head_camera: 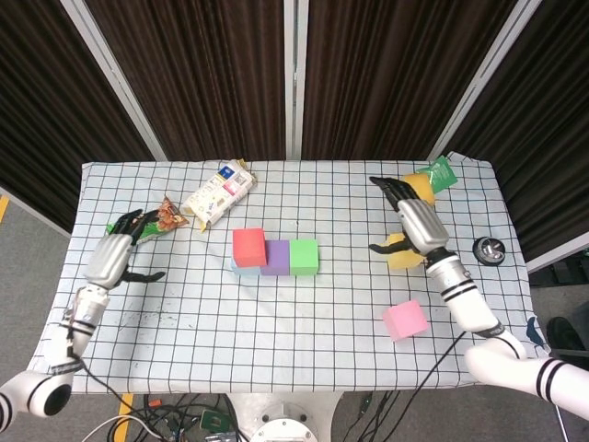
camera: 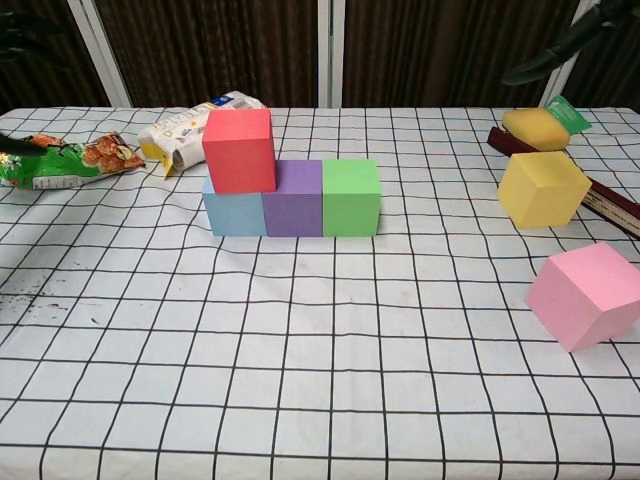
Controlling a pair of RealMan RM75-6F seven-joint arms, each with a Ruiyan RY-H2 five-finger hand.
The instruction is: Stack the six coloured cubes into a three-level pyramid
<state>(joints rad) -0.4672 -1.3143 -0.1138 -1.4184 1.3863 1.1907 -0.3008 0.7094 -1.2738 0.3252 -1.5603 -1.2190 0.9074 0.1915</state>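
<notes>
A red cube [head_camera: 249,246] [camera: 240,150] rests on top of the row, over the blue cube [camera: 233,212] and the left edge of the purple cube [head_camera: 275,259] [camera: 293,198]. The green cube [head_camera: 304,256] [camera: 351,197] ends that row on the right. My left hand [head_camera: 113,256] is open at the table's left side, far from the row. My right hand [head_camera: 414,221] hovers open with spread fingers over the yellow cube [head_camera: 402,255] [camera: 543,188], partly hiding it in the head view. The pink cube [head_camera: 405,319] [camera: 587,295] lies tilted in front of it.
A snack bag [head_camera: 156,217] [camera: 70,160] lies beside my left hand. A white packet [head_camera: 217,192] sits behind the row. A yellow sponge [camera: 537,128], a green packet [head_camera: 440,173] and a dark red bar [camera: 612,202] lie at the back right. A small dark round object [head_camera: 487,249] sits near the right edge.
</notes>
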